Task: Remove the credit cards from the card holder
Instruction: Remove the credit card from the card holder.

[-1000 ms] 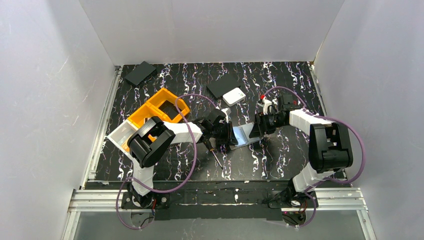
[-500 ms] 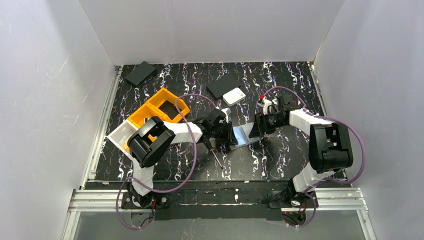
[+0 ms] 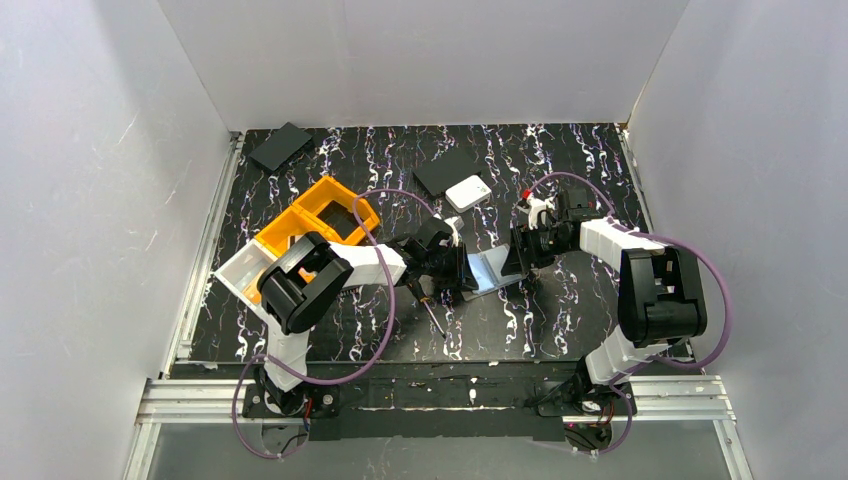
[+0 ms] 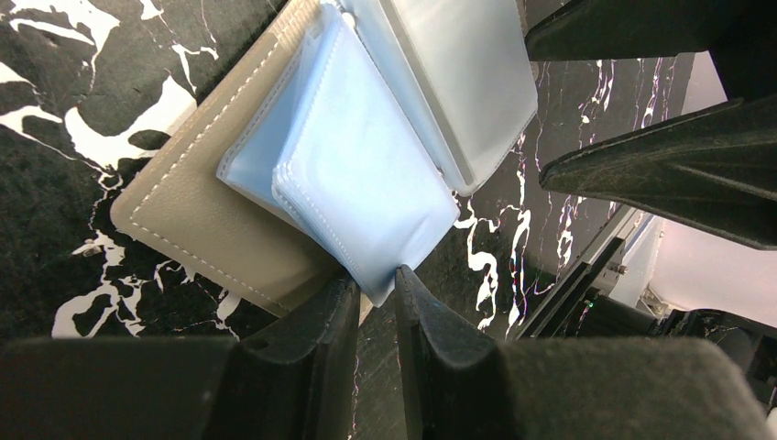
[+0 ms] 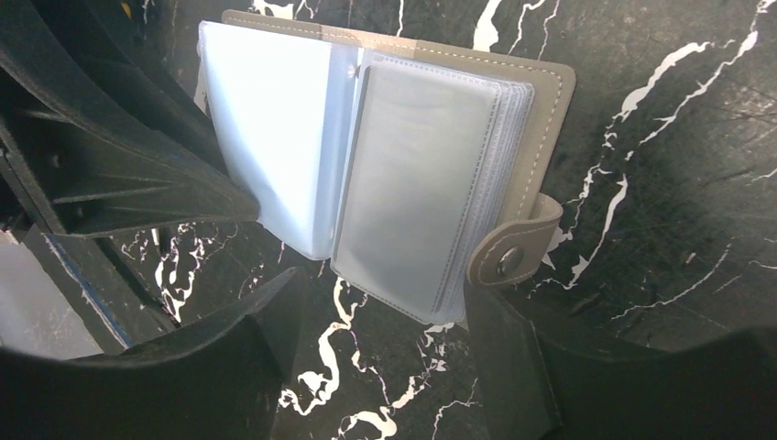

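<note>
Taupe leather with pale stitching, the card holder (image 3: 487, 268) lies open and flat on the black marbled table (image 3: 560, 320), midway between the two arms; its snap tab (image 5: 508, 257) hangs loose off the right-hand edge in the right wrist view. Clear plastic sleeves (image 4: 366, 174) sit inside it, fanned like pages; the pale blue ones lie over the left half, the greyish ones (image 5: 412, 183) stacked over the right half, all within the cover.

The left gripper (image 4: 374, 284) stands narrow, its two fingertips nearly together on the near corner of the holder; the corner of the top blue sleeve runs right into the slit between them, and the taupe cover passes under one finger. The right gripper (image 5: 383, 289) is spread wide, one finger on each side of the lower edge of the greyish stack; the finger nearest the tab is just beside it, and whether it touches I cannot tell; nothing is clamped between these fingers.

From above, a screwdriver (image 3: 430, 312) lies just below the left gripper (image 3: 462, 272); an orange tray (image 3: 310, 215) is to the left; a white square box (image 3: 467, 192) rests against a flat black rectangle (image 3: 445, 168) farther back; another black rectangle (image 3: 280, 146) lies in the far left corner.
</note>
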Controlling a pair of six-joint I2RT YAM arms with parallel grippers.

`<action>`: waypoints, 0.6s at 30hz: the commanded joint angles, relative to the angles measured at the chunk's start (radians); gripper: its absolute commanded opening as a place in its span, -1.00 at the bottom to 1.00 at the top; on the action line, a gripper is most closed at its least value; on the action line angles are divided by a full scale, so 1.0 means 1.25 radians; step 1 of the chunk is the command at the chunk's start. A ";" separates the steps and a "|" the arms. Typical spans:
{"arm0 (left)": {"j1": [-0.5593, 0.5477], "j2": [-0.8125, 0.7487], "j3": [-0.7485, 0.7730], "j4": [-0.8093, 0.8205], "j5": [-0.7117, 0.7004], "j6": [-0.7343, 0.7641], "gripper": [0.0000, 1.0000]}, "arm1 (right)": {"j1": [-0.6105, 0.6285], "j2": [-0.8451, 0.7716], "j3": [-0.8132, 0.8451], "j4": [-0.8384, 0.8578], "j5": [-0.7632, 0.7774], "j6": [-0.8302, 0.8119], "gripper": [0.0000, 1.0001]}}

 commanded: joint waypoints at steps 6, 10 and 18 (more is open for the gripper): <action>-0.007 0.022 0.002 -0.053 -0.010 0.009 -0.60 | 0.000 -0.054 0.000 0.000 -0.049 -0.023 0.44; -0.007 0.021 0.001 -0.053 -0.010 0.010 -0.60 | 0.000 -0.073 -0.003 0.005 -0.034 -0.028 0.46; -0.006 0.021 0.003 -0.053 -0.010 0.009 -0.60 | 0.000 -0.035 0.003 -0.007 -0.036 -0.021 0.44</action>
